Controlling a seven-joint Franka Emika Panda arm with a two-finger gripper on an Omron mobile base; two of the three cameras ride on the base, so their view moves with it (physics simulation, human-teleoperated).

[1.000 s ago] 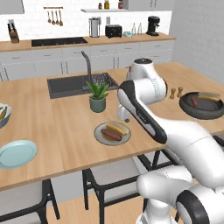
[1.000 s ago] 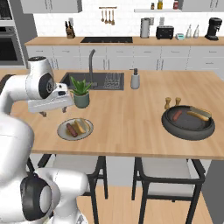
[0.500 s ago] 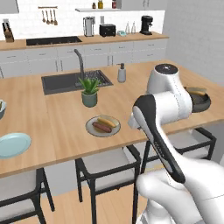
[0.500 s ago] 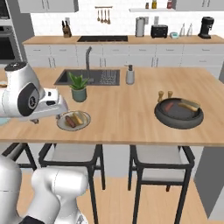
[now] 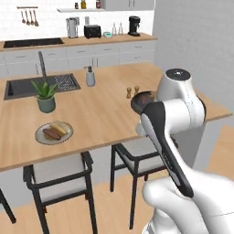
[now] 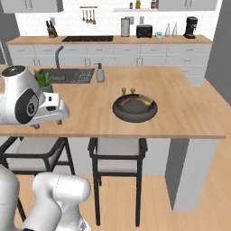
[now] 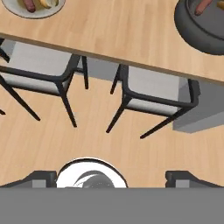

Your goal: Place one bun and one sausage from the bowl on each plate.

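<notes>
The dark bowl (image 6: 134, 108) stands on the island counter and holds a sausage (image 6: 126, 102) and a bun (image 6: 145, 99). In the hand view the bowl (image 7: 203, 26) is at the top right with a sausage (image 7: 202, 5) in it. A beige plate (image 5: 54, 133) to the left carries a bun (image 5: 59, 128) and a sausage (image 5: 51, 134); the same plate (image 7: 37, 8) sits at the hand view's top left. My gripper (image 6: 47, 123) hangs off the counter's near edge, open and empty, facing down over the stools. In the hand view the gripper (image 7: 112, 177) has its fingertips (image 7: 41, 177) far apart.
Two small shakers (image 5: 132, 91) stand just behind the bowl. A potted plant (image 5: 45, 96), a soap dispenser (image 5: 90, 77) and the sink (image 5: 41, 84) lie further back. Two stools (image 7: 157, 94) are tucked under the counter edge. My own arm (image 5: 173, 109) hides part of the bowl in the left base view.
The base has driven right along the island, so the whole scene slid left and the bowl is now nearer the middle. The gripper stayed open and empty.
</notes>
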